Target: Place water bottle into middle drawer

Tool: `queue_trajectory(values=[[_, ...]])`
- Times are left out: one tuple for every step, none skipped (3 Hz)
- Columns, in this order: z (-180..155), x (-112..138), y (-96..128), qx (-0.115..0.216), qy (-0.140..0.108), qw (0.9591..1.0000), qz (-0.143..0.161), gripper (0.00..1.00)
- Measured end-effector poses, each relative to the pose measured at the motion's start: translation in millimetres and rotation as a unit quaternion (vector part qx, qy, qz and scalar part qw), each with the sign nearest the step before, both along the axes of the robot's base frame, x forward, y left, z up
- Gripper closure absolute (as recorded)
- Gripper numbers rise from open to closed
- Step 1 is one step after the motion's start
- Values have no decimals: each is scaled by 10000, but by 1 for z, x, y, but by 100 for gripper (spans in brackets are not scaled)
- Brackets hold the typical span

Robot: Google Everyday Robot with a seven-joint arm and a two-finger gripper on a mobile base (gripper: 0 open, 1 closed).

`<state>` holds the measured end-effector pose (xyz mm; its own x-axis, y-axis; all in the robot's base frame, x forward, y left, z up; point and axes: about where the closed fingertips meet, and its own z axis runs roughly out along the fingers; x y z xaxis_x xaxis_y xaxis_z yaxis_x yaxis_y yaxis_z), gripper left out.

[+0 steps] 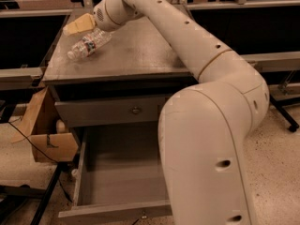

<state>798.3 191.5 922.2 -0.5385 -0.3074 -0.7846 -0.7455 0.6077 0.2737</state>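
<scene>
The water bottle (88, 44) lies on its side on the grey cabinet top (140, 50), near the back left, white cap toward the front left. My gripper (105, 28) is above and just behind the bottle, its fingers in view to the left of my white wrist (111, 12); the bottle rests on the top. The middle drawer (123, 175) stands pulled out at the bottom of the cabinet, its grey floor bare, with a small knob on its front edge (143, 215). My arm arches over the drawer's right half and hides it.
My gripper's yellowish flat fingers are above the cabinet top just behind the bottle. A closed drawer front with a round metal knob (136, 110) sits above the open drawer. An open cardboard box (47, 135) stands on the floor to the left.
</scene>
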Motion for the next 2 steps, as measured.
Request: queue_trajectory(values=[[-4, 4, 12, -294, 380, 9983, -332, 0], [-10, 8, 14, -538, 748, 9921, -847, 0]])
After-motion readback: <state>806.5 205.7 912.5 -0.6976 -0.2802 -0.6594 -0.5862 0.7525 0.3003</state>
